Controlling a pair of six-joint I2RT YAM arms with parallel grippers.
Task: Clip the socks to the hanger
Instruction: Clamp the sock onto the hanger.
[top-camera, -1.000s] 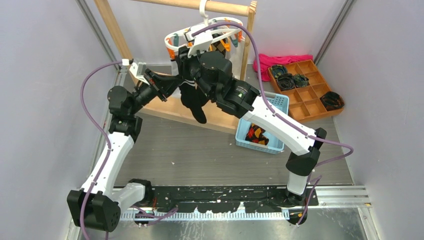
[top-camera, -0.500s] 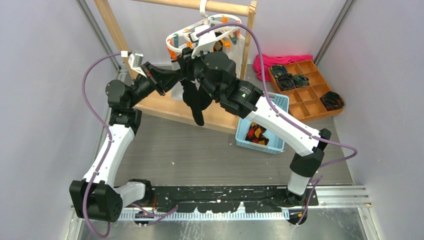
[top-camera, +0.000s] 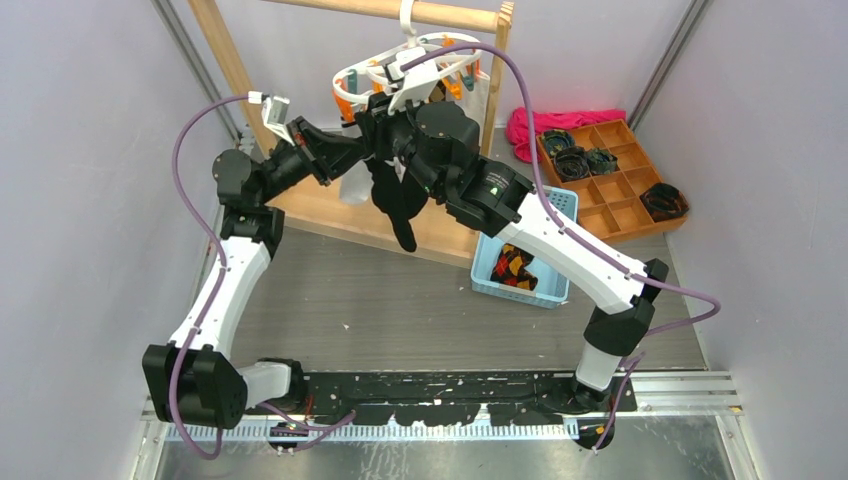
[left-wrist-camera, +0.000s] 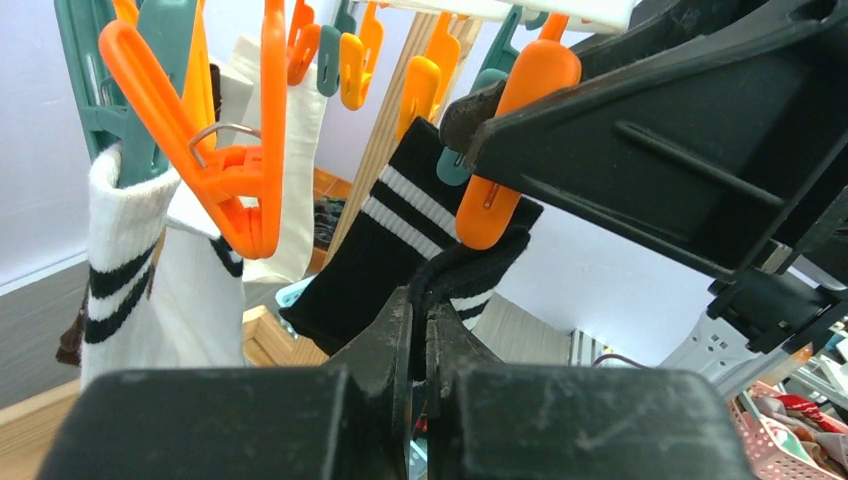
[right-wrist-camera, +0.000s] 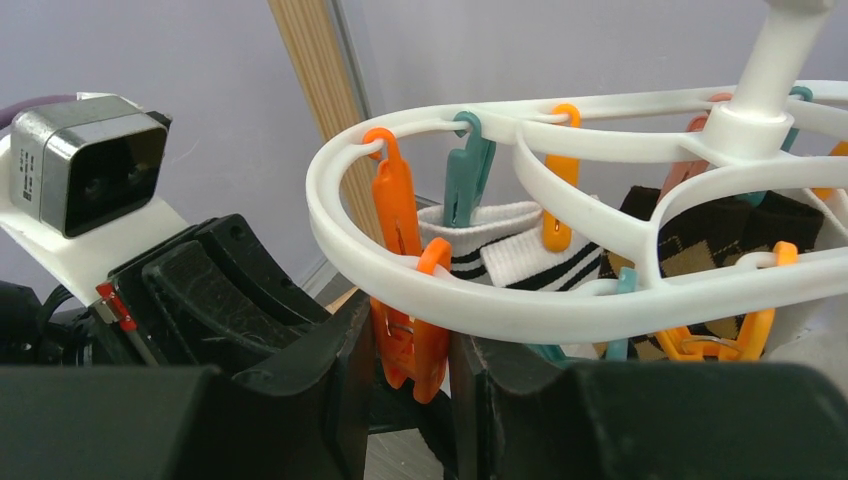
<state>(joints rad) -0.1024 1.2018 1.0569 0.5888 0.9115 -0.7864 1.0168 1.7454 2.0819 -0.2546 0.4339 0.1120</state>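
— Where is the black sock (left-wrist-camera: 395, 235) right now?

— Up at the hanger (right-wrist-camera: 335, 215), which hooks on the wooden rack (top-camera: 225, 55) at 12 o'clock of the worktop (top-camera: 400, 305). The cuff is raised under the ring, and the foot dangles toward 6 o'clock.

— Who holds it?

— The left fingers (left-wrist-camera: 420, 320) are pressed together on a fold of the cuff, coming in from 9 o'clock.

— And the other arm?

— The right fingers (top-camera: 386, 112) are clamped on an orange clip (right-wrist-camera: 405, 345) at the ring's near edge. In the left wrist view the clip's tip lies against the striped cuff; whether it bites the cloth, I cannot tell.

— Anything else hanging there?

— White socks (right-wrist-camera: 480, 230) with black stripes, clipped at 12 o'clock of that clip. A blue basket (top-camera: 555, 203) sits at 3 o'clock of the dangling foot.
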